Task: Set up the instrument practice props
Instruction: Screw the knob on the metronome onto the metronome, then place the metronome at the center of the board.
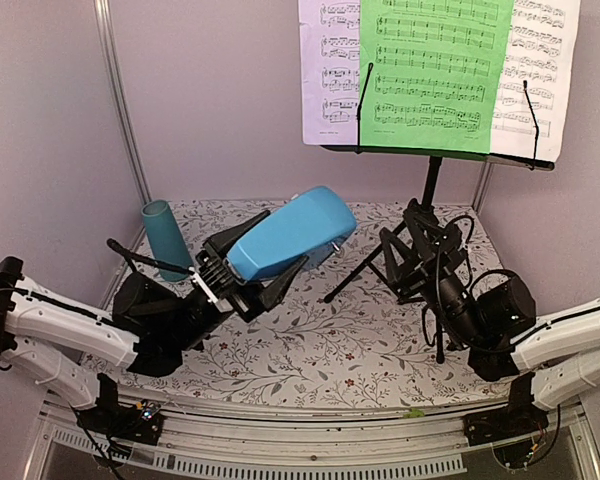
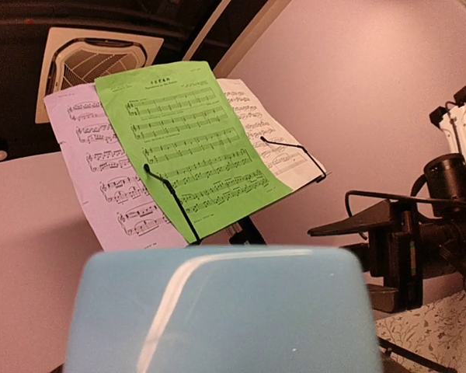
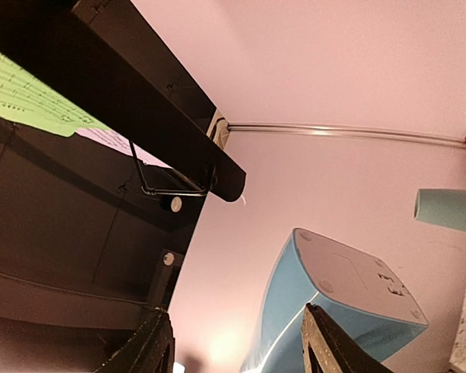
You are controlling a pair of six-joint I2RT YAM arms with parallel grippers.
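Top external: the left claw (image 1: 238, 285) is clamped on the blue metronome (image 1: 292, 232) and holds it tilted above the floral worktop (image 1: 360, 345), left of the black music stand (image 1: 432, 190), which carries the sheet-music pages (image 1: 435, 65). Left wrist: the metronome fills the lower frame, with the pages beyond it. Right wrist: the right claw (image 3: 237, 346) stands apart, gripping nothing, beneath the stand's desk.

Soft even pinkish light, glare streak on blurred metronome (image 2: 221, 311) (close to the lens), music stand (image 3: 85, 225) underside dark
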